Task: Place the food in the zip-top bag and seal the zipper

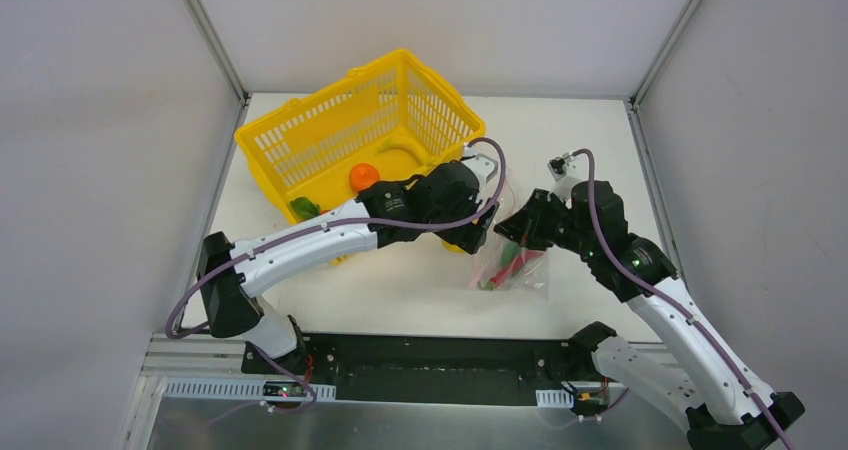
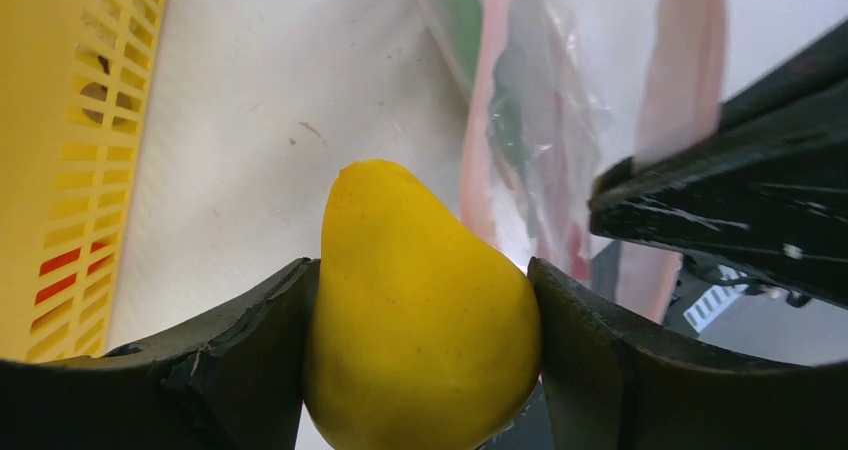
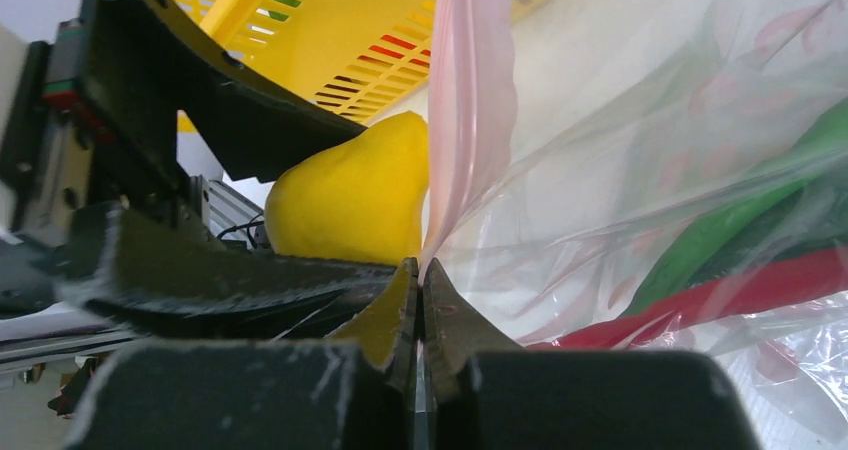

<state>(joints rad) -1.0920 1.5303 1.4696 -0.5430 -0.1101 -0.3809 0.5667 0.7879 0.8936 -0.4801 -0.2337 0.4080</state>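
Left arm reaches diagonally across the table, wrist beside the yellow basket [image 1: 300, 140]. Left gripper [image 2: 420, 280] grips the yellow pear [image 2: 400, 360] by its sides, just beside the zip-top bag [image 3: 640, 170]. Right arm bends inward at the elbow. Right gripper [image 3: 418, 300] is pinched tight on the pink zipper [image 3: 470, 120] edge. A green pepper [image 3: 730, 230] and red chili [image 3: 720, 295] lie inside the bag.

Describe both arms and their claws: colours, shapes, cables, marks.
Both the left arm and right arm have white rounded links with black joints and bases. A purple-grey cable loops along each. The left claw and right claw have black, curved fingers; pale scratches mark the right's.
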